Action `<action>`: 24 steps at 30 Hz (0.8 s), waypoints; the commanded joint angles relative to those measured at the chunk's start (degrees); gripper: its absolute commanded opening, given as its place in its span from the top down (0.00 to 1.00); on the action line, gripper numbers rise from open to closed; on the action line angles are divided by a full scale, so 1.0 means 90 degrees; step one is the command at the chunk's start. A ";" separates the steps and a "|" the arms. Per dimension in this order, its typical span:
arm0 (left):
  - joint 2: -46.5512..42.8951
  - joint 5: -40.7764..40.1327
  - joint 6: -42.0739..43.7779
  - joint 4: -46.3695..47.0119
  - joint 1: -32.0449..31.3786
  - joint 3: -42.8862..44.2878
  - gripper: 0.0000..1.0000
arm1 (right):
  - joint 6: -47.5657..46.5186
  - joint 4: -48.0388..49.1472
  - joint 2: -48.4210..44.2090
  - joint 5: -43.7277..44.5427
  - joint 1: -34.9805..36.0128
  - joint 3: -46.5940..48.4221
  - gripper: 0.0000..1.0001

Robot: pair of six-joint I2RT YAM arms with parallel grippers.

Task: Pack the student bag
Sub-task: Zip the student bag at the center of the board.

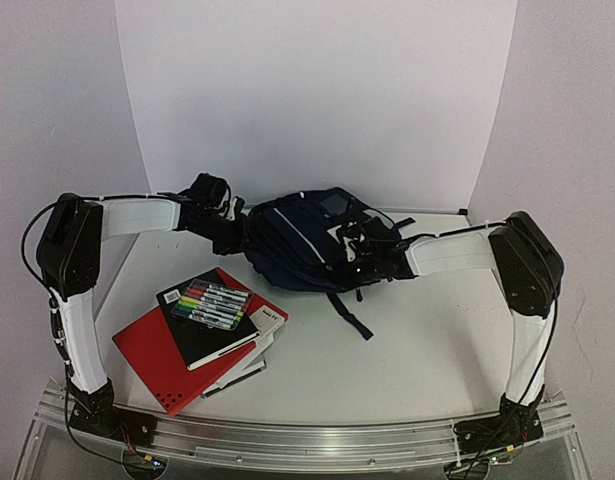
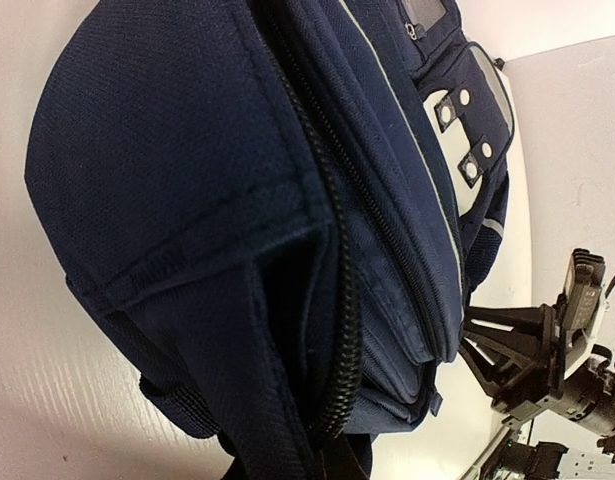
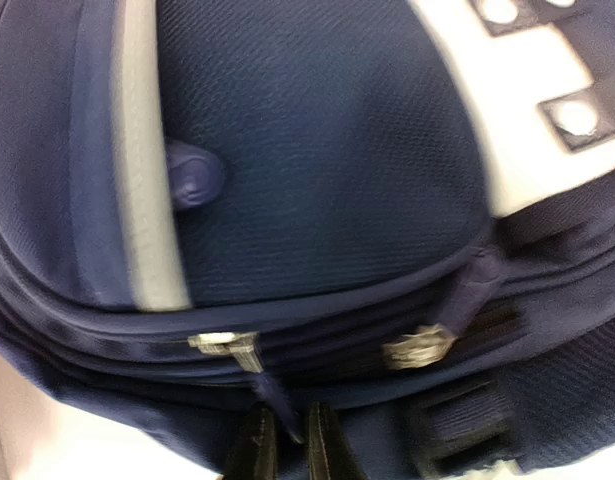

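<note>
Bag (image 1: 297,245): navy woven fabric, rounded, w/ flat zip pull (image 3: 272,398).

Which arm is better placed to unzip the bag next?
Right. The right gripper pinches a zip pull on the bag; the left gripper is at the bag's other end, away from that pull.

1. We take this for a robotics lab: plain white panels (image 1: 317,90) wall in a white table (image 1: 417,350).
2. We see two robot arms (image 1: 75,310) bolted to an aluminium rail (image 1: 307,435), cables (image 1: 27,240) exposed.
</note>
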 commanded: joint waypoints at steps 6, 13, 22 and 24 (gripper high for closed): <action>-0.0696 0.0524 0.0166 0.0560 0.0172 -0.0200 1.00 | 0.0400 -0.0120 -0.1128 0.0006 -0.0720 -0.0139 0.38; -0.0649 0.0643 0.0057 0.0701 0.0173 -0.0314 1.00 | 0.0605 -0.0128 -0.0468 -0.0602 -0.0773 0.0353 0.52; -0.0613 0.0653 0.0033 0.0728 0.0173 -0.0324 1.00 | 0.0836 -0.0133 0.0259 -0.1201 -0.0813 0.0733 0.65; -0.0595 0.0664 0.0006 0.0746 0.0170 -0.0326 1.00 | 0.0904 -0.0133 0.0369 -0.1223 -0.0840 0.0779 0.66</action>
